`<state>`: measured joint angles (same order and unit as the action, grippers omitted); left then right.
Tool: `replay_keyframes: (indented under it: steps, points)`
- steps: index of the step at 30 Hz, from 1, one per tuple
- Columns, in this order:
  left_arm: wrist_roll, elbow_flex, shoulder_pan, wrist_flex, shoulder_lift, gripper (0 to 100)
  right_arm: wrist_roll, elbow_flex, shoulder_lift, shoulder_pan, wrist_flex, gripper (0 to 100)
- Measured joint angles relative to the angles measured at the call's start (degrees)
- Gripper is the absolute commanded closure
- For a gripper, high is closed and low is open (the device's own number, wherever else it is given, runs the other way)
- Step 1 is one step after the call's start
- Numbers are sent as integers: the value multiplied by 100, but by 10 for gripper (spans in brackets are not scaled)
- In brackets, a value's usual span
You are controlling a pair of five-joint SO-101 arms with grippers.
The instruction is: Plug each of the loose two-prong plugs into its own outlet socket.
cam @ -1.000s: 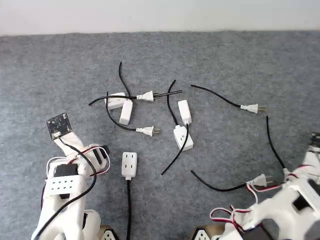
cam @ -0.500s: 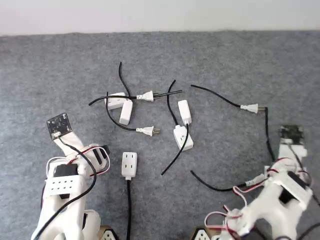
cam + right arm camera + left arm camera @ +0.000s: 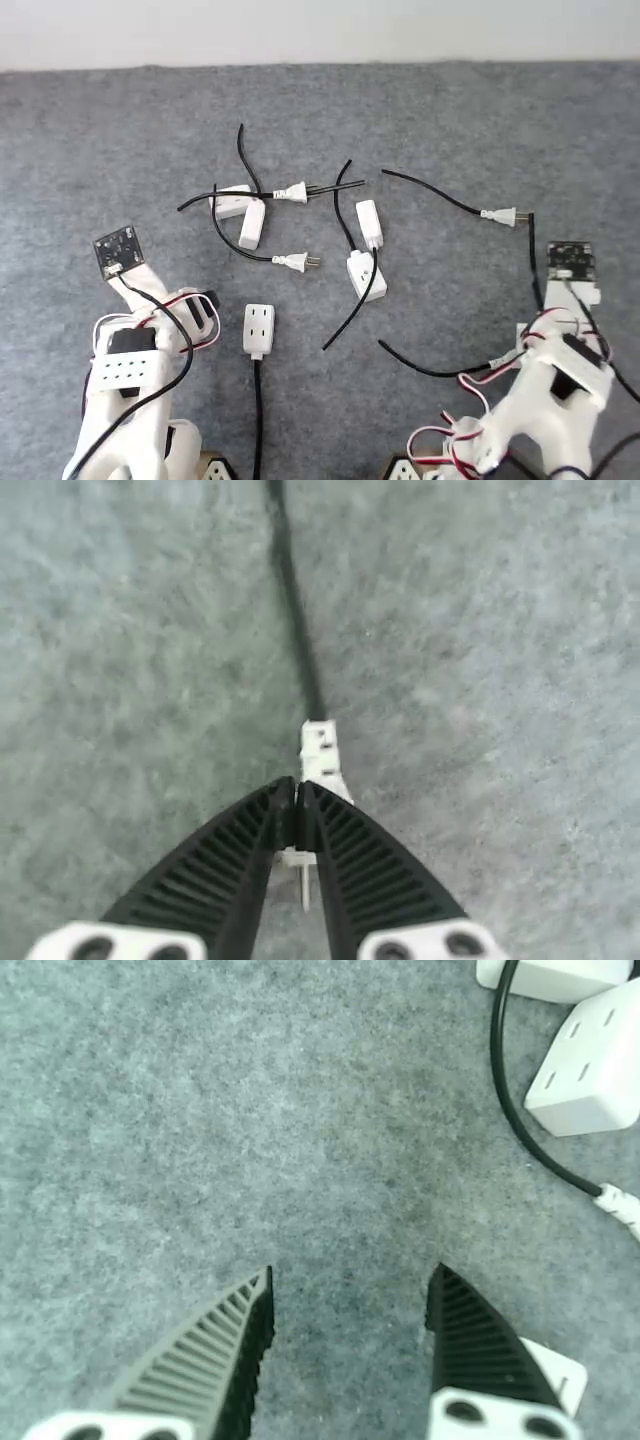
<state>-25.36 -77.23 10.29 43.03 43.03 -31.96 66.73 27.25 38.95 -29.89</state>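
My right gripper (image 3: 298, 785) is shut and empty over a white two-prong plug (image 3: 321, 752). Its black cord (image 3: 292, 590) runs away over the carpet, and the prongs poke out under the fingers. In the high view the right arm (image 3: 545, 385) covers that plug at the front right, with its cord (image 3: 430, 372) trailing left. Three loose plugs (image 3: 291, 192) (image 3: 294, 262) (image 3: 500, 215) lie farther out. White outlet blocks (image 3: 231, 201) (image 3: 252, 224) (image 3: 369, 222) (image 3: 362, 272) (image 3: 259, 328) sit mid-table. My left gripper (image 3: 350, 1280) hangs open over bare carpet, short of an outlet block (image 3: 585, 1070).
Black cords (image 3: 350, 300) cross between the outlet blocks in the middle of the grey carpet (image 3: 480, 130). The left arm (image 3: 130, 365) stands at the front left, beside the corded outlet. A pale wall borders the far edge.
The right arm has swung in from the right edge and forward over the front-right plug, which it now covers. The cord end has shifted slightly left. The left arm has not moved.
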Motion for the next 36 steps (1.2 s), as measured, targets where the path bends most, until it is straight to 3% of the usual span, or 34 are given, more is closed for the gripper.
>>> replay_keyframes:
  steps: [12, 15, 28, 36]
  points:
    - [0, 0, 0, 0, 0, 765, 396, -484, 0, -18, 0, 980]
    - [0, 0, 0, 0, 0, 765, 378, -484, 0, -26, -176, 925]
    - [0, 0, 0, 0, 0, 765, -431, -484, -44, -220, -413, 896]
    - [0, 0, 0, 0, 0, 765, -862, -835, -1046, -220, -413, 872]
